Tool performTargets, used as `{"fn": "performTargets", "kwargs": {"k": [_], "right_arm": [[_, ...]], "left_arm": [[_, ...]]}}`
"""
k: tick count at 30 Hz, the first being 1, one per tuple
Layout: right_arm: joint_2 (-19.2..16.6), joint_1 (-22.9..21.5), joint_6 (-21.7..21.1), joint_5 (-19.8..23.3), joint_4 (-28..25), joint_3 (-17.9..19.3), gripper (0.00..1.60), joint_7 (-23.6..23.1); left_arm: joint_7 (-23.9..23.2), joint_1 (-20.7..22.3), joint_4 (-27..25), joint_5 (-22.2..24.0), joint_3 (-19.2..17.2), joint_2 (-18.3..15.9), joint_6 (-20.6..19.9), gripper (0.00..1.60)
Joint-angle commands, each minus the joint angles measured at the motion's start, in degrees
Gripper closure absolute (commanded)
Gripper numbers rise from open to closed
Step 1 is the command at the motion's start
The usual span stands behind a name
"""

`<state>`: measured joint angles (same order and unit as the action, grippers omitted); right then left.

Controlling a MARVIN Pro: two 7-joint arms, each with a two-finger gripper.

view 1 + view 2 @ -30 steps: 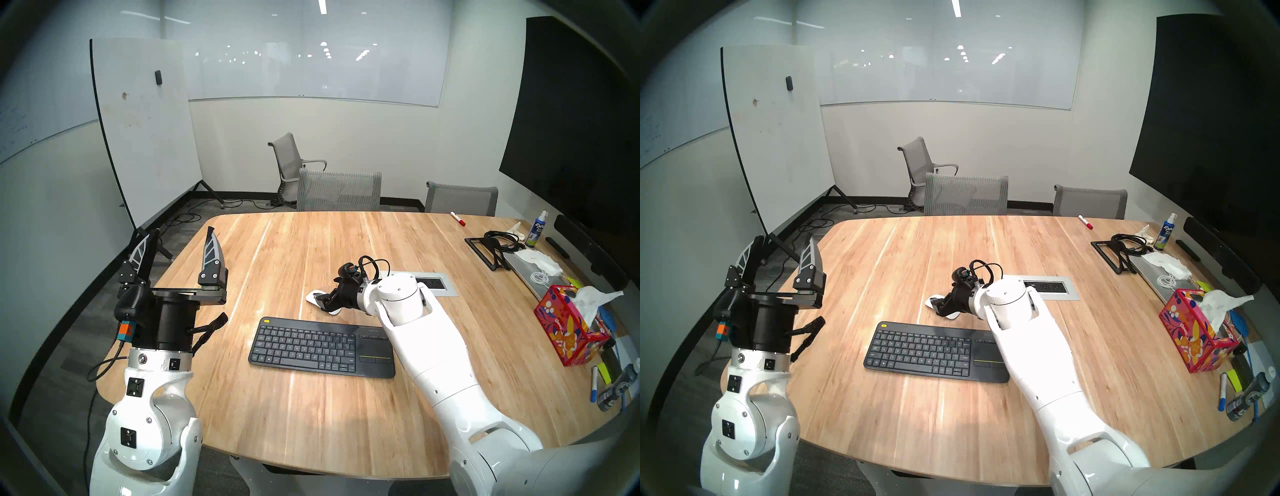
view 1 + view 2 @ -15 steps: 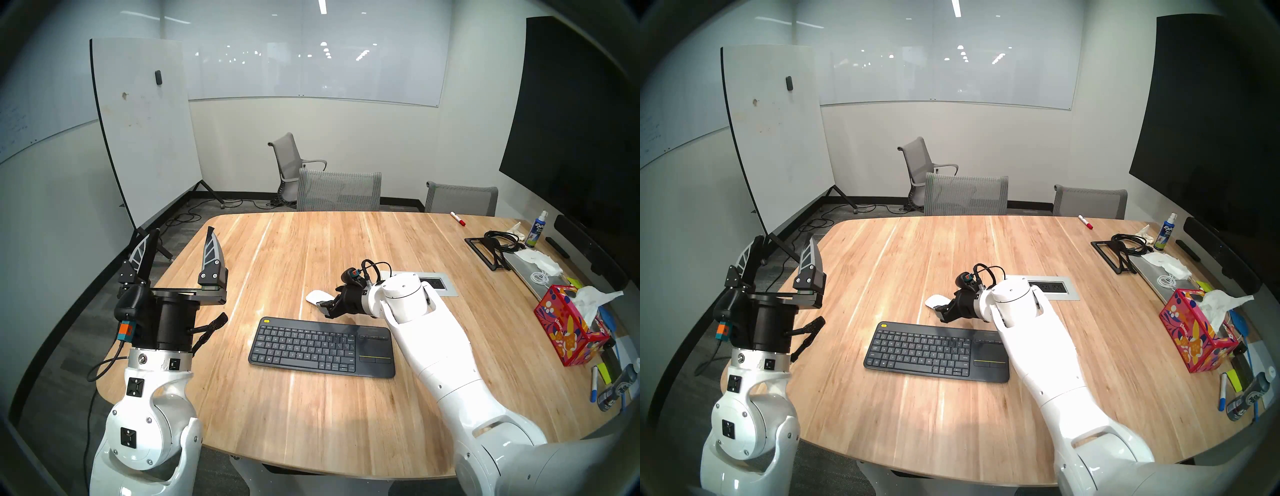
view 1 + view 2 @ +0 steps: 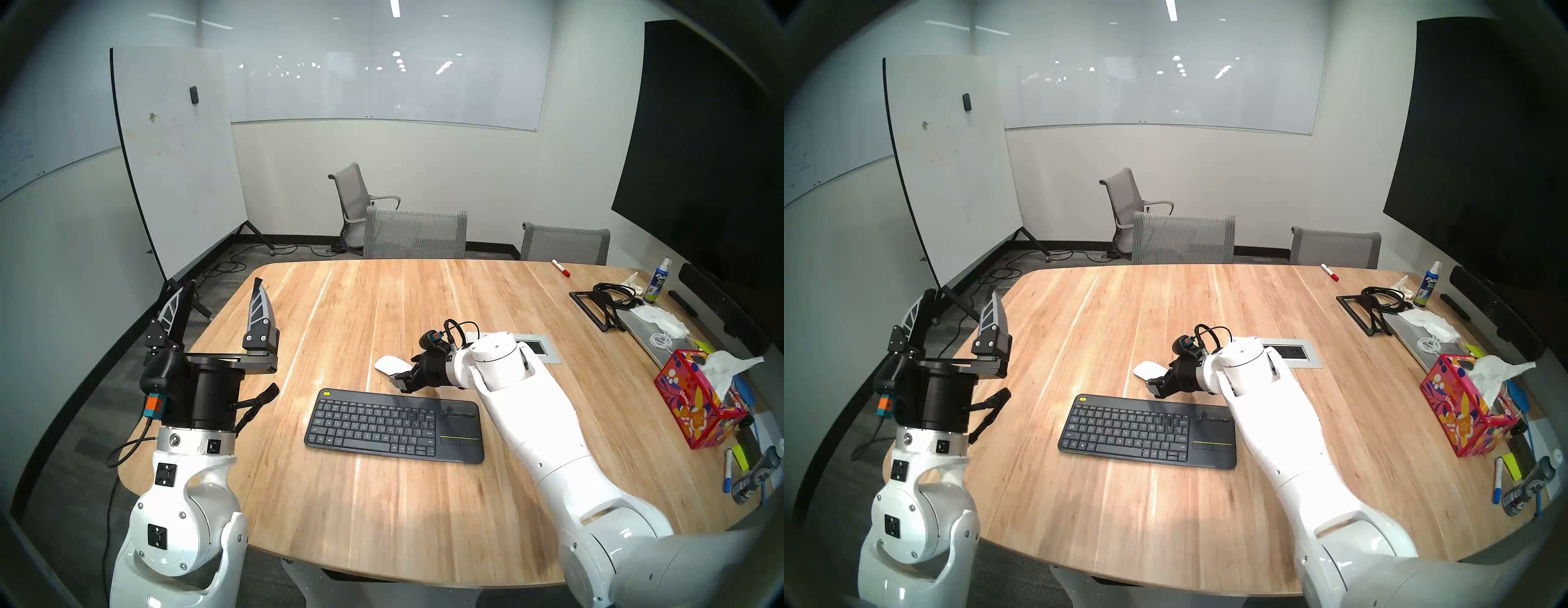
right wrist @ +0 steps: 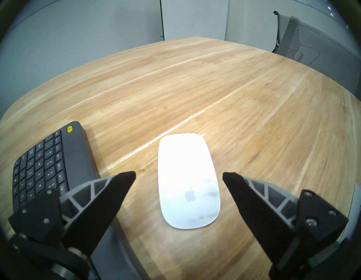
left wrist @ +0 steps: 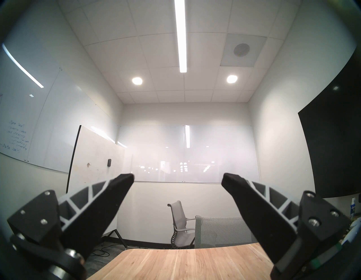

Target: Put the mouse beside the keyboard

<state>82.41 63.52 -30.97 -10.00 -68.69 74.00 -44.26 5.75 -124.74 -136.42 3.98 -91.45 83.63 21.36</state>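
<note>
A white mouse lies flat on the wooden table, just beyond the far long edge of a dark keyboard and toward that keyboard's yellow-button end, near it but apart. The robot's right hand hangs low over the mouse's near end with its fingers spread, one on either side, neither touching the shell in the right wrist view. The left hand stands raised over the table's left edge, fingers parted and holding nothing. Judging by this layout, the placing step appears still to come, the right hand being in position to grasp the mouse. The next move would seem to call for closing the right hand's fingers on the smooth, low shell, which would likely slide easily on the wood. Along the table's right edge stands a patterned tissue box with a white tissue pulled up from its opening. A recessed power outlet sits in the table just behind the right wrist, and a spray bottle stands toward the far right corner beside coiled cables.
</note>
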Motion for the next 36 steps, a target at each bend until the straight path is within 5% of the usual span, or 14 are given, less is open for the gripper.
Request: {"fn": "performTargets", "kwargs": {"k": [1,36], "right_arm": [[1.7,-3.8,1.0,0.1,1.5,-0.2,0.00,0.2],[4.5,-10.8,3.7,-0.3,16.3,-0.7,0.00,1.5]], "left_arm": [[0.0,0.1,-0.9,0.1,0.0,0.0,0.1,0.00],[0.0,0.0,-1.0,0.1,0.0,0.0,0.1,0.00]]}}
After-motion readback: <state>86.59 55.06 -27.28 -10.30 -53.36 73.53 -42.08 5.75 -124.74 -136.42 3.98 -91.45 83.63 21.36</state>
